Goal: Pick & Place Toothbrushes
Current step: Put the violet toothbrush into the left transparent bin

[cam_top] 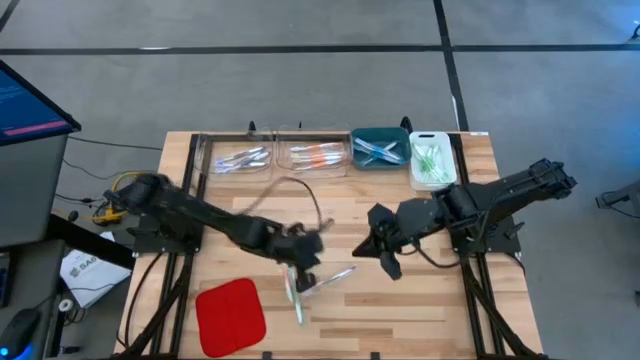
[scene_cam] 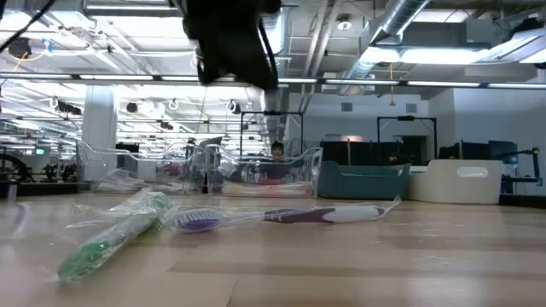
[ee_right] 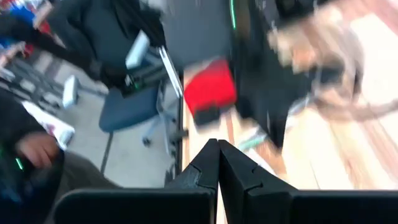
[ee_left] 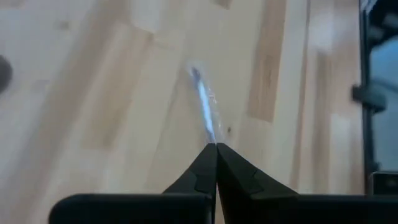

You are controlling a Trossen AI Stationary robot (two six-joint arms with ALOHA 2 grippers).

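Left gripper [ee_left: 216,147] shut and empty, hovering over the table; two wrapped toothbrushes [scene_cam: 200,220] loose at table's six o'clock; right gripper [cam_top: 385,256] clenched empty, idling at three o'clock.

Overhead and table-level cameras share the table [cam_top: 400,300]; 2 wrist cameras.

No legible text, labels, brands or numbers anywhere in view, except some partly legible letters on a white package left of the table
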